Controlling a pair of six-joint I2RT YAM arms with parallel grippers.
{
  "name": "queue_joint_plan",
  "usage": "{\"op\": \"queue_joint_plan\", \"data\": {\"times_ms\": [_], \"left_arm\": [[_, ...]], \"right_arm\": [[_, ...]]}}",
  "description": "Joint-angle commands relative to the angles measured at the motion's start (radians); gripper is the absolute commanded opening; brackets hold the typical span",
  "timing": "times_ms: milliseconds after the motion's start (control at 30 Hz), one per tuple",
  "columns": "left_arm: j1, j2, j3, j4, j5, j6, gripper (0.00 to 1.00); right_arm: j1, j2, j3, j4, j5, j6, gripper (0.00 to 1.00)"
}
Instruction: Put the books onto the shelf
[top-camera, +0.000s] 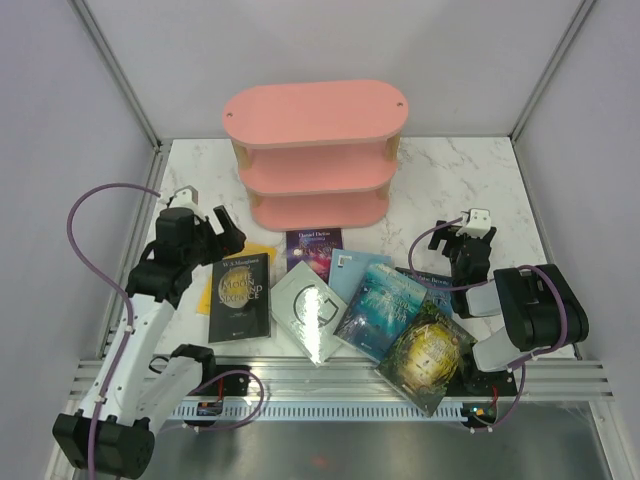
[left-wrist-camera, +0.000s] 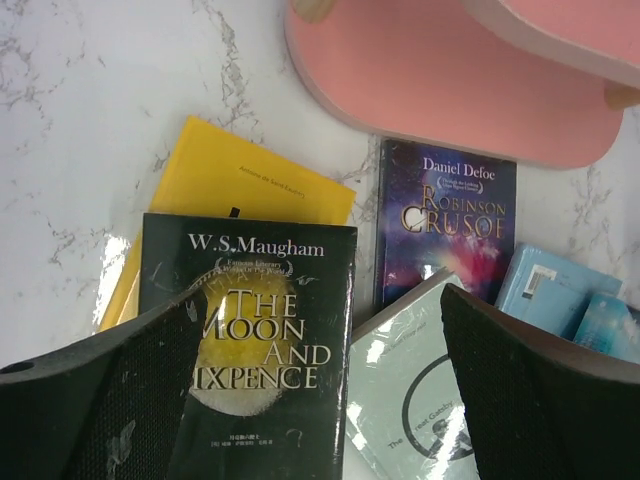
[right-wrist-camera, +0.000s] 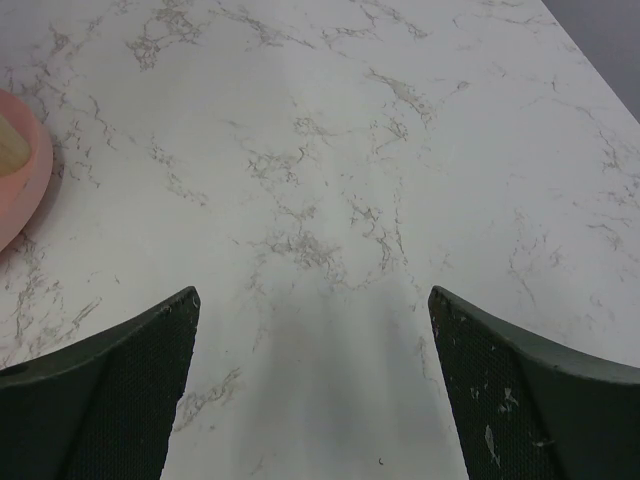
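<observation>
Both my pairs of fingers are spread wide and grasp nothing. My left gripper (top-camera: 222, 232) hovers by the left edge of the white marble-patterned table (top-camera: 200, 170). Its wrist view looks down on the black paperback "The Moon and Sixpence" (left-wrist-camera: 260, 330), which lies over a yellow paperback (left-wrist-camera: 240, 185).

Just right of those lie the purple galaxy "Robinson Crusoe" paperback (left-wrist-camera: 445, 230), nearest the shelf, and a pale grey-green paperback (left-wrist-camera: 410, 400). A light blue paperback (left-wrist-camera: 550, 290) comes next. From above, the overlapping spread runs on toward the near right corner with a teal paperback (top-camera: 385, 308), a dark blue one (top-camera: 435, 285) mostly covered, and a green-gold one (top-camera: 430, 352) at the near edge.

The pink three-tier shelf with rounded ends and light wooden supports (top-camera: 315, 115) stands at the middle of the far edge.

My right gripper (top-camera: 465, 232) hangs over bare marble near the right edge, beside the dark blue book.
</observation>
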Motion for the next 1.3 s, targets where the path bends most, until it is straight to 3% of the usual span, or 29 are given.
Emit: {"op": "queue_joint_plan", "data": {"times_ms": [0, 100, 167, 267, 567, 867, 900, 1000, 1033, 1067, 1200, 1267], "left_arm": [[-0.001, 0.003, 0.056, -0.085, -0.063, -0.146, 1.0], [-0.001, 0.021, 0.065, -0.102, -0.07, -0.174, 1.0], [0.001, 0.036, 0.063, -0.128, 0.021, -0.142, 1.0], [0.001, 0.059, 0.082, -0.175, 0.028, -0.098, 1.0], [0.001, -0.014, 0.053, -0.31, 0.101, -0.093, 1.0], [-0.001, -0.005, 0.094, -0.359, 0.083, -0.033, 1.0], [0.001, -0.003, 0.095, -0.37, 0.062, -0.045, 1.0], [-0.001, 0.012, 0.094, -0.395, 0.019, -0.064, 1.0], [-0.001, 0.015, 0.094, -0.393, 0.025, -0.064, 1.0], [-0.004, 0.015, 0.092, -0.39, 0.025, -0.065, 1.0], [-0.014, 0.023, 0.089, -0.388, 0.008, -0.082, 1.0], [-0.021, 0.02, 0.088, -0.388, 0.008, -0.088, 1.0]], "right_arm": [[0.001, -0.01, 0.006, 0.05, -0.019, 0.002, 0.98], [0.001, -0.009, 0.006, 0.05, -0.019, 0.001, 0.98], [0.001, -0.01, 0.006, 0.05, -0.019, 0.001, 0.98], [0.001, -0.009, 0.006, 0.05, -0.019, 0.001, 0.98], [0.001, -0.007, 0.006, 0.05, -0.017, 0.001, 0.98], [0.001, -0.045, 0.009, 0.032, -0.017, 0.004, 0.98], [0.002, -0.091, 0.022, -0.029, -0.039, -0.001, 0.98], [0.005, -0.32, 0.163, -0.439, -0.048, 0.051, 0.98], [0.019, -0.373, 0.214, -0.659, -0.083, 0.068, 0.98], [0.045, -0.462, 0.328, -0.762, -0.083, 0.074, 0.98], [0.273, -0.607, 0.567, -1.13, -0.025, 0.129, 0.98], [0.34, -0.654, 0.628, -1.222, -0.183, 0.286, 0.98]]}}
